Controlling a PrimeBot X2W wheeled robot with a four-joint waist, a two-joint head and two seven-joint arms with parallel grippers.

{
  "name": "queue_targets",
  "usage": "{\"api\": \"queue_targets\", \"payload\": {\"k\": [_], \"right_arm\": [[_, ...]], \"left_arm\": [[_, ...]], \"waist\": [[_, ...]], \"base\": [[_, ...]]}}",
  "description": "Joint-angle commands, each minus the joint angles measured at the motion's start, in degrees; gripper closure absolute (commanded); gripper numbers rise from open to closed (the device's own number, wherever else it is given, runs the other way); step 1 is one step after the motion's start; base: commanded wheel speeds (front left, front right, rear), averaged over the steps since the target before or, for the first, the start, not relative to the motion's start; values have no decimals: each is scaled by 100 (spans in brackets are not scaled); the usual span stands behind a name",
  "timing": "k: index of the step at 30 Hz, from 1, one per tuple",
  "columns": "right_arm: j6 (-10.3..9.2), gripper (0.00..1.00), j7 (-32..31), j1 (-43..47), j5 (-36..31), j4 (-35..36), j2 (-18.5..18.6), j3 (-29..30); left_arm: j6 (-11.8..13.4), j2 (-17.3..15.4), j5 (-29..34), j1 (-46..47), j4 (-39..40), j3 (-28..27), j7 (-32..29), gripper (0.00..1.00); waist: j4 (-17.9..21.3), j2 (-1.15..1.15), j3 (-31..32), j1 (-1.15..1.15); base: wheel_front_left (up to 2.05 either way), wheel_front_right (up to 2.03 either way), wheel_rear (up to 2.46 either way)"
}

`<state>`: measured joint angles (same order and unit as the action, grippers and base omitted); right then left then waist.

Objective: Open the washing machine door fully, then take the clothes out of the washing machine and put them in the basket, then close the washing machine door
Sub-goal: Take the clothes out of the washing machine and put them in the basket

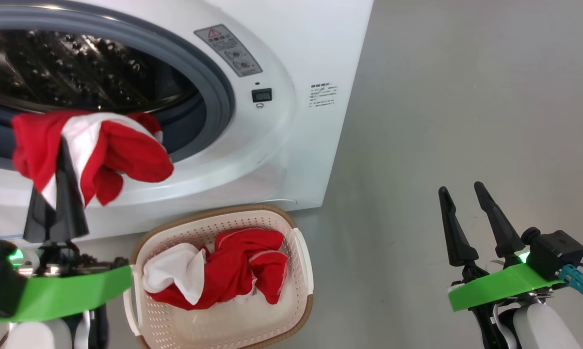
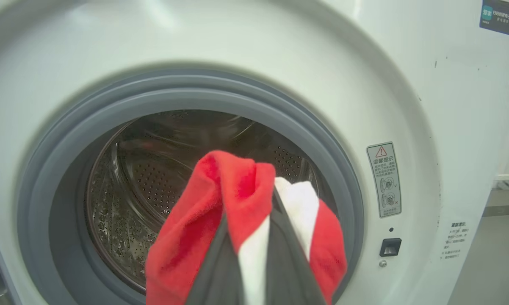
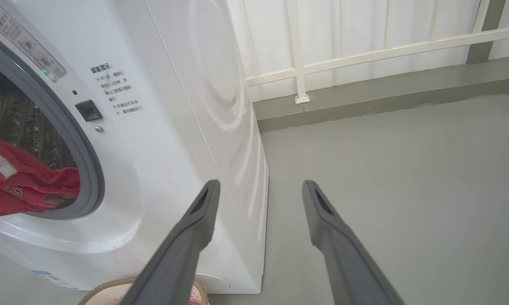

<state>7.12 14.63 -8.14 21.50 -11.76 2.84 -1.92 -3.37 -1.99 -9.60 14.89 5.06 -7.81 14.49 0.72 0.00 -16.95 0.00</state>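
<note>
The washing machine [image 1: 282, 97] stands with its round mouth uncovered, showing the grey gasket and steel drum [image 2: 153, 178]; the washing machine door is out of view. My left gripper [image 1: 64, 160] is shut on a red and white garment [image 1: 102, 145], held just outside the lower rim of the mouth. In the left wrist view this garment [image 2: 237, 190] drapes over the fingers [image 2: 288, 254]. More red and white clothes [image 1: 233, 271] lie in the basket [image 1: 301, 252] on the floor below. Off to the right, my right gripper [image 1: 466, 194] hangs open with nothing in it.
Grey floor [image 1: 466, 97] stretches to the right of the machine. In the right wrist view a white railing [image 3: 364, 51] and a low kerb run behind the machine's side panel [image 3: 220, 106]. The basket rim [image 3: 110, 288] sits at the machine's foot.
</note>
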Motion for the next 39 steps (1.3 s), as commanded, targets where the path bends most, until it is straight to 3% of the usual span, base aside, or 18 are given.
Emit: {"api": "queue_targets", "payload": {"k": [1, 4, 7, 14, 24, 39], "right_arm": [[36, 0, 37, 20, -39, 144, 4, -84], [36, 0, 37, -17, -51, 147, 4, -86], [36, 0, 37, -50, -47, 153, 4, -61], [36, 0, 37, -126, -5, 156, 4, -102], [36, 0, 37, -352, 26, 222, 4, -89], [36, 0, 37, -581, 34, 304, 4, -92]], "left_arm": [[120, -90, 26, -56, 261, -118, 51, 100], [332, -90, -2, -76, 628, -65, 51, 100], [387, -89, -102, -222, 402, 28, 51, 100], [258, -89, -415, -257, -689, 175, 51, 100], [-132, -89, -336, 132, -2629, 431, 51, 100], [-369, -89, -9, 811, -4208, 631, 51, 100]], "waist": [[-23, 0, -31, 0], [-16, 0, -75, 0], [-7, 0, -119, 0], [53, 0, -276, 0], [178, 0, -757, 0], [295, 0, -1429, 0]], "base": [[0, 0, 0], [0, 0, 0], [0, 0, 0], [0, 0, 0], [0, 0, 0], [0, 0, 0]]}}
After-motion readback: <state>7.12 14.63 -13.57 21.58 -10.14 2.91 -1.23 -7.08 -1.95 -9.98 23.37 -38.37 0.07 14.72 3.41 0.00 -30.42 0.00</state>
